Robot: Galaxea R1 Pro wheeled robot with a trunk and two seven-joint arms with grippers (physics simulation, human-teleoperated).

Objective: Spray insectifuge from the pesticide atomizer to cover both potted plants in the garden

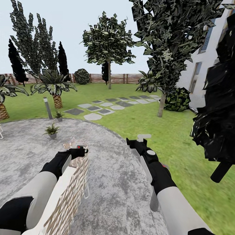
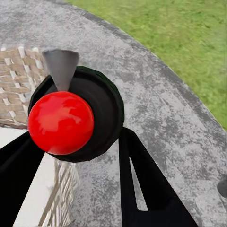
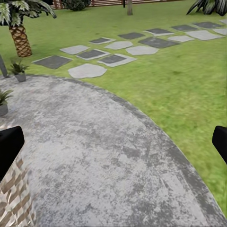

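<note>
The green lawn [image 1: 147, 120] wraps the round grey mottled paved patio [image 1: 111, 182], and a wicker-sided seat with a pale cushion [image 1: 76, 182] stands at lower left. Two small potted rosettes in grey pots [image 1: 51, 130] sit at the patio's upper left edge.

Your left end effector [image 1: 80, 151] appears clenched around the dark green-black pesticide atomizer bottle [image 2: 101, 101]. Your right end effector [image 1: 135, 143] is released and empty.

Expect a light, rigid, smooth bottle that may twist. Grip its body, leave the spray head free, and aim at the plants.
</note>
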